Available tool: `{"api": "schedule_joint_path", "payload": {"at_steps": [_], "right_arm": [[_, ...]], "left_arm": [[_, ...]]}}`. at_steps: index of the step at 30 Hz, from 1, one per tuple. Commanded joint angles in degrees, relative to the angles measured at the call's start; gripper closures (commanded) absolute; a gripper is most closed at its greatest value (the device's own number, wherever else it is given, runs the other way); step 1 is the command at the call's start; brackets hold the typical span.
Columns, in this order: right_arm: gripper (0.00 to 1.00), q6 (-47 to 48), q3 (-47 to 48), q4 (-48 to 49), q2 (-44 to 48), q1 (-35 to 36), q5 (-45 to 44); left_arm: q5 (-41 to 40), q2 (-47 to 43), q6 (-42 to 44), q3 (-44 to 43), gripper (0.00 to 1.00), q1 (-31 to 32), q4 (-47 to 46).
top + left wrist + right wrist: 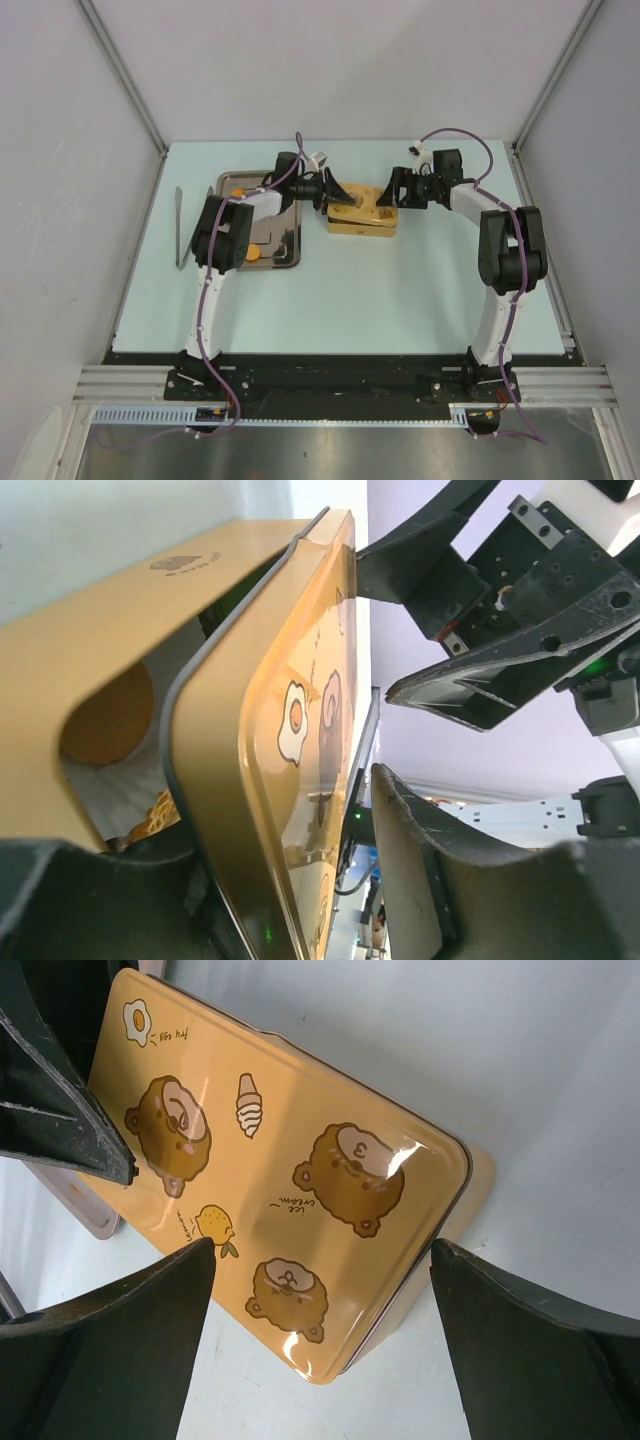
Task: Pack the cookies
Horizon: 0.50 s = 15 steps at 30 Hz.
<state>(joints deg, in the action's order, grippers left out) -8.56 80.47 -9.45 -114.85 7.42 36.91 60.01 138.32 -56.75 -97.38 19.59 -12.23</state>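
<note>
So it's a pale blue-green table (400, 290) with a silver metal tray (283, 262) on the left. There are two orange cookies on it: the far cookie (237, 189) up by the back left corner, and the near cookie (253, 254) by the front edge, right beside the left arm's elbow. A long thin metal tool (180, 228) lies just left of the tray. Mid-table there's a golden rectangular tin (362, 220). The left gripper (338, 194) reaches across the tray to the tin's left end, and the right gripper (393, 192) is at its right end. Purple cables (455, 133) loop over both arms.
</note>
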Motion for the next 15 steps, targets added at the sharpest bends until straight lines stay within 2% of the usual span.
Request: {"api": "schedule_joint_path", "payload": {"at_steps": [1, 15], "right_arm": [[0.08, 0.21, 0.31, 1.98, -0.64, 0.58, 0.27], [0.08, 0.30, 0.39, 1.89, -0.64, 1.10, -0.43]], "left_arm": [[-1.91, -2.71, 5.07, -2.64, 0.50, -0.17, 5.20], [-6.57, -5.52, 10.87, -4.39, 0.47, 1.23, 14.78]]}}
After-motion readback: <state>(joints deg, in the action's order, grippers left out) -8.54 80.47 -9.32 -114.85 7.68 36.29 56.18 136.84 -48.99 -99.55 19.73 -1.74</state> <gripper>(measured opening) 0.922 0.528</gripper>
